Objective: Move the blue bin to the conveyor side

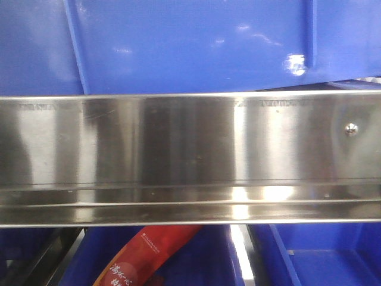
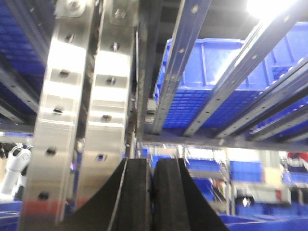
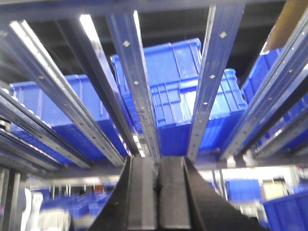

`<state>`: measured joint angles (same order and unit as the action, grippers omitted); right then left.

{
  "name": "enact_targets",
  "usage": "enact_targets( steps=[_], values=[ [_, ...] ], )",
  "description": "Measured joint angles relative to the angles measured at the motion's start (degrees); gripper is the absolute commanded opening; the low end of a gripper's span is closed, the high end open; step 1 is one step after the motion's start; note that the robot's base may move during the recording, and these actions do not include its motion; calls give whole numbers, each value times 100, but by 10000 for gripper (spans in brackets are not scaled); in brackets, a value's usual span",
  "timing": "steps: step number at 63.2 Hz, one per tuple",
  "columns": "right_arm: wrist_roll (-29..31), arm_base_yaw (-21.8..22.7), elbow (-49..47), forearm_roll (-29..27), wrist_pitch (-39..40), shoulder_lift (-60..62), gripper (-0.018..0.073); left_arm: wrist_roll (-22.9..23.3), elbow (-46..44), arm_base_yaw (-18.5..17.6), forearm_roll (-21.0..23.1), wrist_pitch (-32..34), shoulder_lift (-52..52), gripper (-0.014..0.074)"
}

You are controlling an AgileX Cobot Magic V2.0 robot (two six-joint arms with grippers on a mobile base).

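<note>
A glossy blue bin [image 1: 196, 42] wall with a thin vertical rib fills the top of the front view, just above a steel rail. The conveyor is out of view. My left gripper [image 2: 152, 161] points upward beneath rack rails, its two black fingers pressed together with nothing between them. My right gripper [image 3: 158, 159] is likewise shut and empty, aimed up at the underside of a rack. Neither gripper touches a bin. Blue crates [image 2: 207, 82] rest on the rails above the left gripper, and others [image 3: 173, 91] above the right one.
A wide stainless steel rail [image 1: 190, 155] crosses the front view. Below it sit blue crates [image 1: 321, 256], one holding a red packet [image 1: 149, 253]. Perforated steel uprights [image 2: 62, 120] stand close on the left. Slanted rack rails [image 3: 134, 77] run overhead. A white robot [image 2: 14, 168] stands far left.
</note>
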<state>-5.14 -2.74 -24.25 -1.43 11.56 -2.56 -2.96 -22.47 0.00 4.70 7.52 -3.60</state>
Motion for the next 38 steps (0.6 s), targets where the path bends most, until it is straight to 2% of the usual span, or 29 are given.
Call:
enact_targets(
  steps=[14,21,29,33,38],
  values=[
    [0,0,-1533,0,-2047,-1298,-80,0,-1773,0,12,-1953,-1251,-10],
    [0,0,-2406,-13,-3291,-2114,-80,0,-2755,0,61,-3517,-2158,-10],
    [12,0,-3568,-13,-5033,-3157,-80,0,-3726,0,83,-5021,-3160,-10],
    [12,0,-4060,-13,-5692,-3645,-80,0,-4103,0,83,-5451,-3594,-10],
    [21,0,-4517,-13,-6220,-4185,-80,0,-4458,0,83,-5653,-4025,-10]
  ],
)
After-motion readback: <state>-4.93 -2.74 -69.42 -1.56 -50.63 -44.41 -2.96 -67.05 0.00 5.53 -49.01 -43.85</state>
